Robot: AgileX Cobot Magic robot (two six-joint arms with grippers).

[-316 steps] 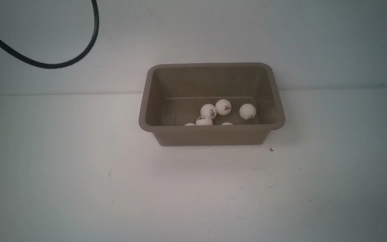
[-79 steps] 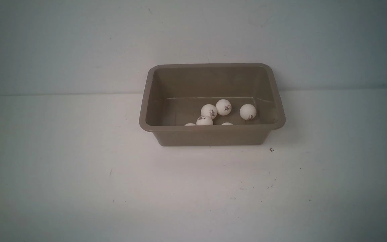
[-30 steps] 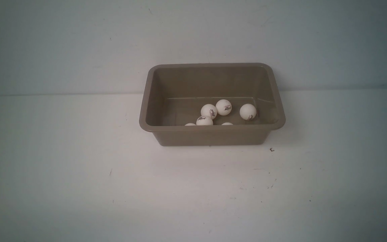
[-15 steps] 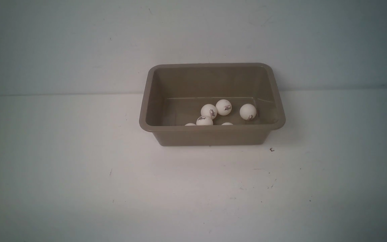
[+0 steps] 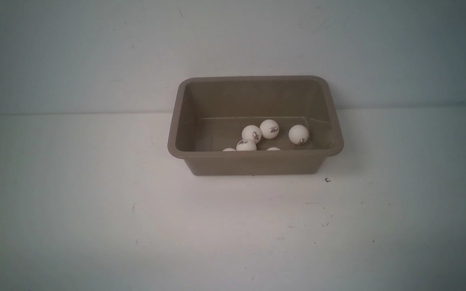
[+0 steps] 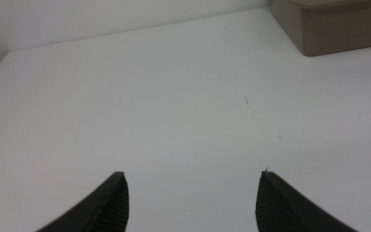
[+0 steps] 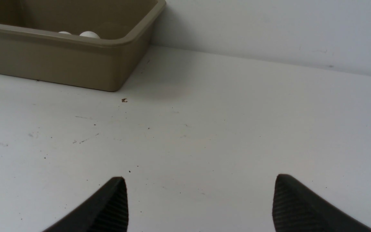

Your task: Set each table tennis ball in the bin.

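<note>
Balls (image 5: pixel 270 129) all in bin (image 5: pixel 255 161), six visible, none on table (image 5: pixel 136 210). Risk: little left; a hidden stray outside camera coverage would go unnoticed. Left gripper (image 6: pixel 192 193) low over bare table, wide apart, empty. Right gripper (image 7: pixel 200 196) same, jaws spread, nothing held, bin corner ahead.

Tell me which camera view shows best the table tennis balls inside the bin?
The front view. It looks down into the bin, so six table tennis balls show on its floor, two of them only as tops behind the near wall. The right wrist view shows just two ball tops above the rim. The left wrist view shows only an outer corner of the bin, no balls.
</note>
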